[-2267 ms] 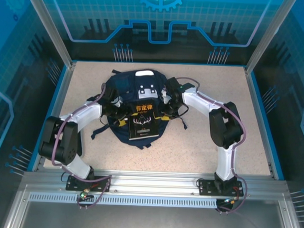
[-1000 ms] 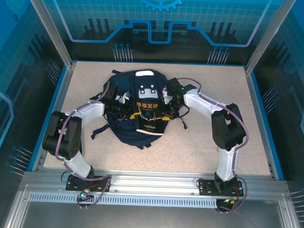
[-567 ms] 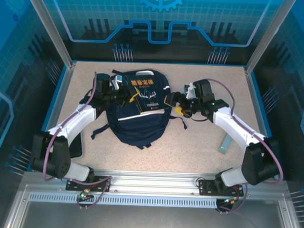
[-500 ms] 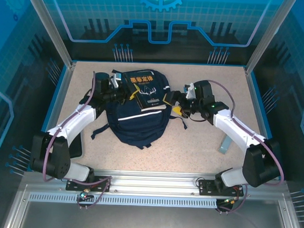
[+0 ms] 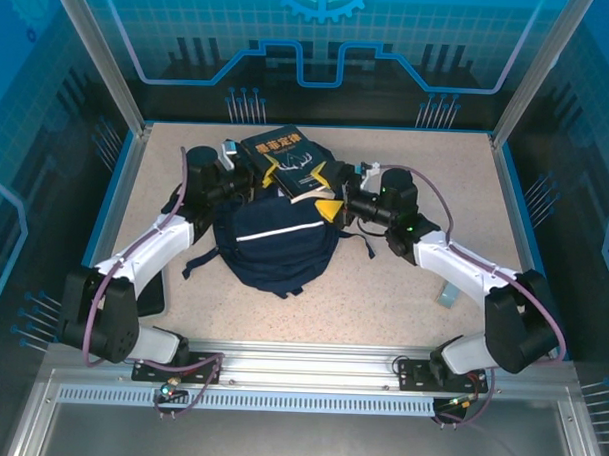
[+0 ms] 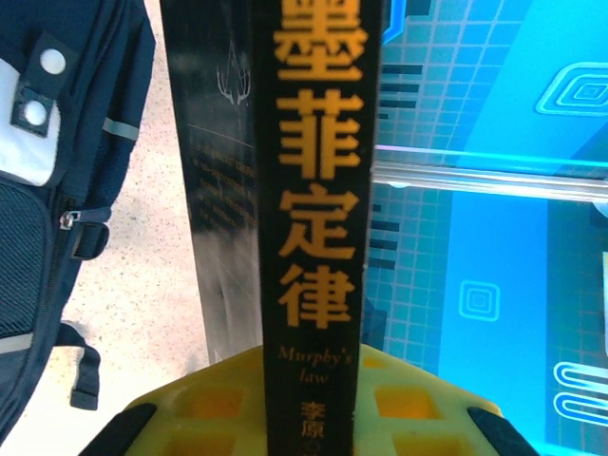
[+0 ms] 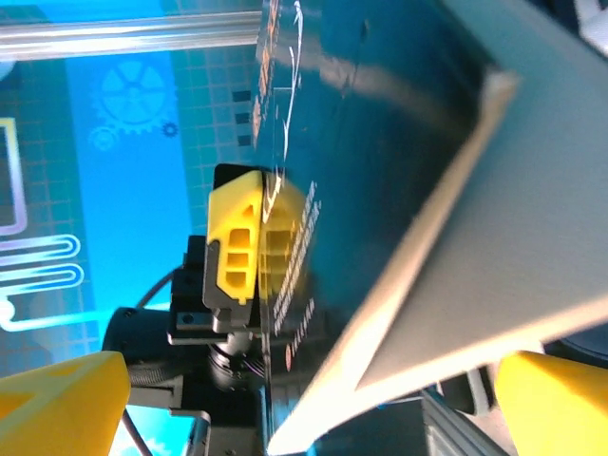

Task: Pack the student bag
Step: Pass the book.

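One student bag (image 5: 279,249), one book (image 5: 285,155), one small pale-blue object (image 5: 447,291).

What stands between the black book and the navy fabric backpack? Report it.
Nothing visible. The black orange-lettered book, clamped in the left gripper, hangs over the far end of the navy fabric backpack. The right gripper is open at its edge.

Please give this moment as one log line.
left gripper: holds black orange-titled book | right gripper: open | navy fabric backpack: book outside
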Controlling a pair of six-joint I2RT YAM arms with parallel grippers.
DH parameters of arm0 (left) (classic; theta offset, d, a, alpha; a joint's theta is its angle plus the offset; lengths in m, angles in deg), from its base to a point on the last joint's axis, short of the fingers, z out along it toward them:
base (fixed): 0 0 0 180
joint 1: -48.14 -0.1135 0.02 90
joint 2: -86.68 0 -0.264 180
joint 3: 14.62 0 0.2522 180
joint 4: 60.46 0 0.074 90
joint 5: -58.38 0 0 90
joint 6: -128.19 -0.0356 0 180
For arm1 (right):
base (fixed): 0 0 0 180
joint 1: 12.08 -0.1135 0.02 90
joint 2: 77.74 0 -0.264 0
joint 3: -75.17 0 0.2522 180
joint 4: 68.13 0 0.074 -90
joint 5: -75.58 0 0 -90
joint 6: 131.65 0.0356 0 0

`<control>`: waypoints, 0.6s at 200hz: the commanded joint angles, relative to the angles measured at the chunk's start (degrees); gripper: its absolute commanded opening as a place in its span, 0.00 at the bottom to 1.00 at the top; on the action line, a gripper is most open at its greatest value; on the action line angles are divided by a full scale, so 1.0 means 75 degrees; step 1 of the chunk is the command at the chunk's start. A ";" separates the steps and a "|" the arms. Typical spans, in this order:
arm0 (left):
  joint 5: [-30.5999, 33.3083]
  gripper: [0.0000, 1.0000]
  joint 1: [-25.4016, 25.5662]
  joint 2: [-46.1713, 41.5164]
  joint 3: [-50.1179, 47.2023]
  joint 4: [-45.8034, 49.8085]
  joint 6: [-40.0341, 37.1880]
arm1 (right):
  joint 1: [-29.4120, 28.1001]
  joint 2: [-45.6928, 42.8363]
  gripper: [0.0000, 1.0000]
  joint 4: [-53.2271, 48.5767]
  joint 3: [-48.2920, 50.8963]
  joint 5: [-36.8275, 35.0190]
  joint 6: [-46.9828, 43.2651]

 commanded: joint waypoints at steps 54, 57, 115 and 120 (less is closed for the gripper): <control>0.0203 0.08 0.0118 -0.0714 -0.0328 -0.0599 0.0506 | -0.0256 0.0301 0.69 0.0167 -0.0468 -0.0862 0.0413; 0.0209 0.08 0.0116 -0.0729 -0.0337 -0.0563 0.0501 | -0.0255 0.0281 0.67 0.0155 -0.0458 -0.0893 0.0407; 0.0201 0.10 0.0128 -0.0804 -0.0405 -0.0119 0.0347 | -0.0239 -0.0001 0.24 -0.0313 -0.0439 -0.1300 -0.0010; 0.0198 0.12 0.0128 -0.0811 -0.0412 -0.0019 0.0289 | -0.0228 -0.0013 0.21 -0.0369 -0.0457 -0.1304 -0.0103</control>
